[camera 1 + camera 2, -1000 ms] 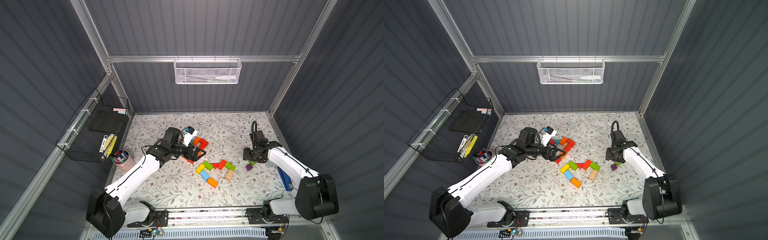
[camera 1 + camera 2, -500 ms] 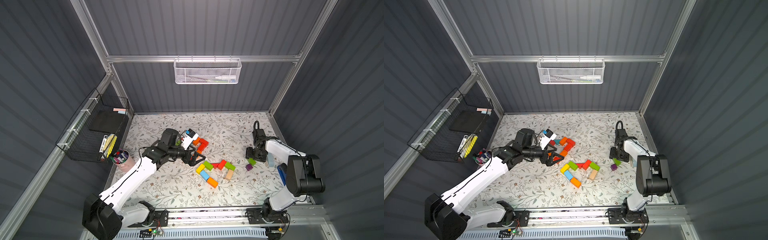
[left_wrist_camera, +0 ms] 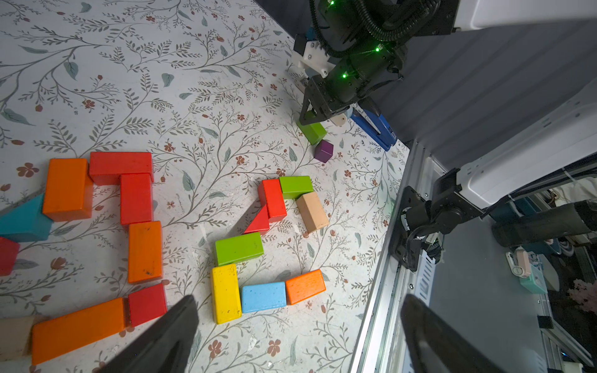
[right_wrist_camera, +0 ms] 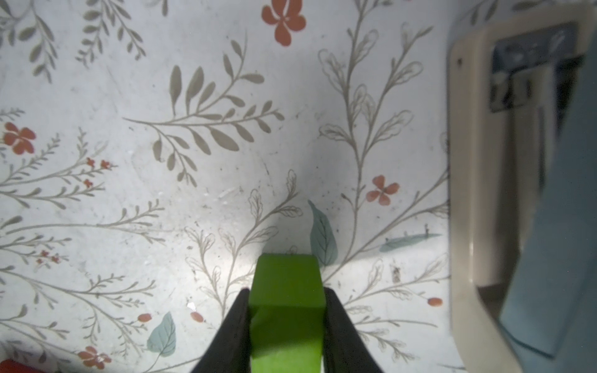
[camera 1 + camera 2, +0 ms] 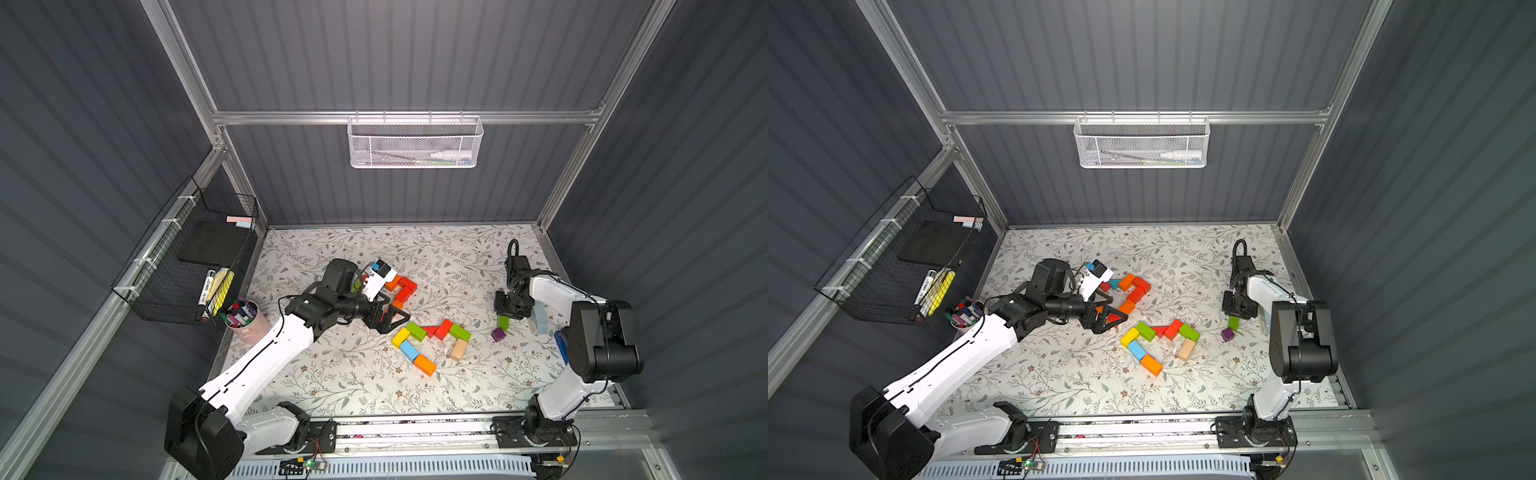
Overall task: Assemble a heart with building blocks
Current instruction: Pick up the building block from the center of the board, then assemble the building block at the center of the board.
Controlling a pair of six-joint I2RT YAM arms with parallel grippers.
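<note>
The right gripper (image 4: pixel 287 292) pinches a green brick (image 4: pixel 286 277); the left gripper (image 5: pixel 392 318) stands wide open over the floral table (image 5: pixel 340 374).

Nearest the front rail (image 5: pixel 415 428), lower centre in both top views, building blocks (image 5: pixel 442 328) lie flat in an open loop: an orange brick (image 5: pixel 424 365), a blue brick (image 5: pixel 409 351), a yellow brick (image 5: pixel 400 337), two green ones, red pieces and a tan brick (image 5: pixel 458 350). To the right, a purple cube (image 5: pixel 498 334) sits just beside the green brick, held low at mid right with black fingers (image 4: pixel 239 316) pressed on its sides; whether it is lifted I cannot tell. Left of centre, the left gripper's jaws spread wide beside red and orange bricks (image 5: pixel 406 286) and, in a top view, a teal wedge (image 5: pixel 1115 284). Farthest, a white mesh basket (image 5: pixel 415 141) hangs on the back wall (image 5: pixel 415 199).
</note>
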